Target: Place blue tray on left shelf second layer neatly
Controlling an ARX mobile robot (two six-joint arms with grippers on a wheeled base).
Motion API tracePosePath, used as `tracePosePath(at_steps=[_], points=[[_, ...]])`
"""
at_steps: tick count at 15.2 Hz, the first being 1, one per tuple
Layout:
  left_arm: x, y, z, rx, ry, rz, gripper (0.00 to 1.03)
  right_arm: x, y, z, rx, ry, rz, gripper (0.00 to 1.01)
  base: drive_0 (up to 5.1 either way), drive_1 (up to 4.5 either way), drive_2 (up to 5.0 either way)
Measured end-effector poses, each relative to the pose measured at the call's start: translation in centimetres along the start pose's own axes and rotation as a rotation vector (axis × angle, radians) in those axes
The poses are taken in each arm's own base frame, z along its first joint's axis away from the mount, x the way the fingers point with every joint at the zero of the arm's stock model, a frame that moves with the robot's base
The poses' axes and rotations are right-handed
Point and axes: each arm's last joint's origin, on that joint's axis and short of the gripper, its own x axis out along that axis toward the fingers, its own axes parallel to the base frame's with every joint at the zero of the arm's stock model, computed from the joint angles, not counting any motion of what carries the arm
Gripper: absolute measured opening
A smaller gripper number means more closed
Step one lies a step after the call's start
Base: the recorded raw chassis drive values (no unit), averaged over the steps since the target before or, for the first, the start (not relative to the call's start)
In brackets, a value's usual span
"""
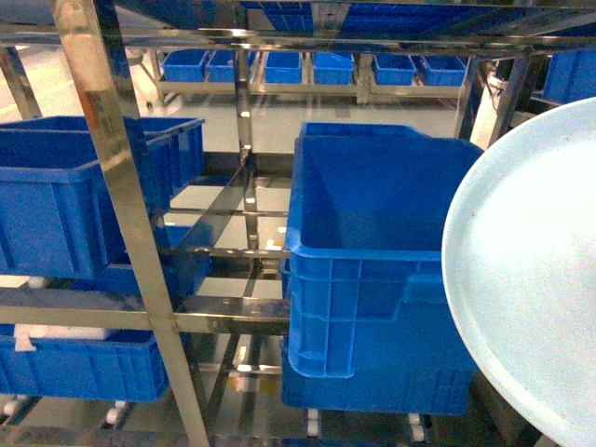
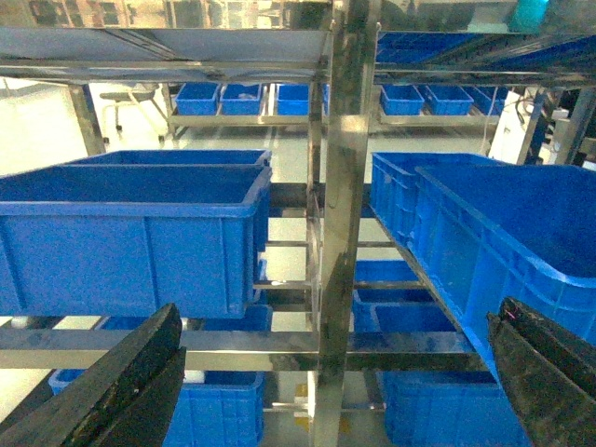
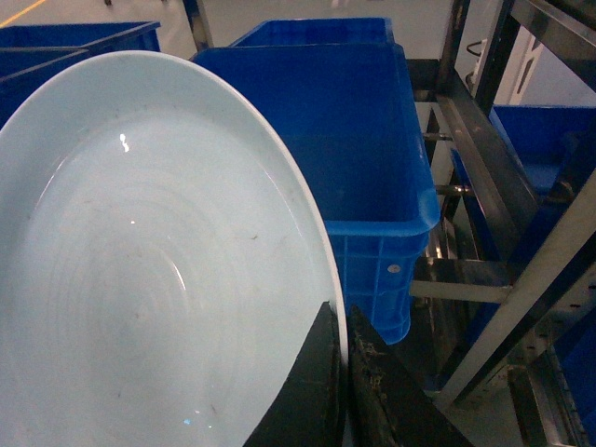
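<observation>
Stainless-steel racking fills the head view, its tiers loaded with blue crates, and more crates are lined up on low racks across the pale floor behind. The blue tray is carried face-on at the right of the head view, raised and tilted, clear of any shelf. In the right wrist view its rim is pinched between the jaws of the right gripper, which are clamped on it. The left gripper is held with its jaws spread wide and nothing between them, facing a mirror-like upright.

Several risks are judged from this position:
- The grip is taken on the rim alone; the glossy tray may slip or rotate under its own weight.
- The tilted tray may strike an upright or a crate edge during the approach.
- The left-hand tier appears largely occupied by a crate, so little free space can be confirmed for a neat placement.
</observation>
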Motion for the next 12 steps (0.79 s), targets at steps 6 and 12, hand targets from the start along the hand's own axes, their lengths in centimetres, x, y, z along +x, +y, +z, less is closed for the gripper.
tracePosePath(at_steps=[6,12], points=[[0.00,0.00,0.00,0.000,0.000,0.000,0.98,0.00,0.00,0.00,0.000,0.000,0.000,0.02,0.0,2.40,-2.3],[0.00,0.00,0.01,0.000,-0.001,0.000,0.98,0.00,0.00,0.01,0.000,-0.001,0.000,0.02,0.1,3.72,-3.5]])
